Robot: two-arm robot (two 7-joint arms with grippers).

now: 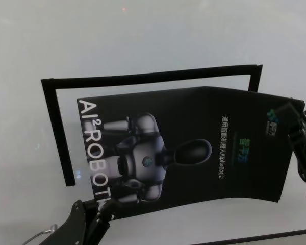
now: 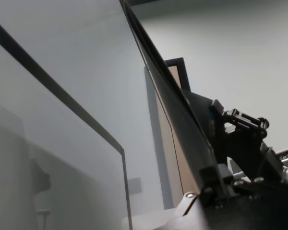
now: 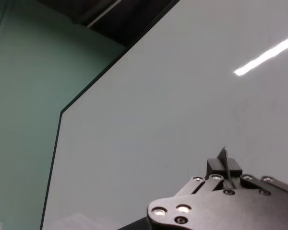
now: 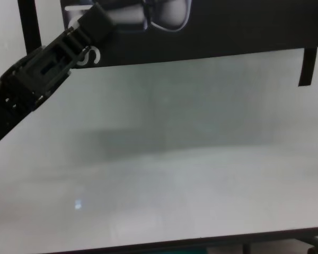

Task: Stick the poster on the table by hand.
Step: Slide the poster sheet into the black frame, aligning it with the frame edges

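Both ends gripped: left gripper pinches the poster by its lettered corner, right gripper seemingly clamps the far edge; poster hangs above the table, unstuck.

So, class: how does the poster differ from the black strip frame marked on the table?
The poster is a filled black sheet printed with a robot picture and white letters; the strip frame is a thin plain outline. The poster sits skewed, gripped by the left gripper and right gripper; the frame lies flat on the table. Both are black.
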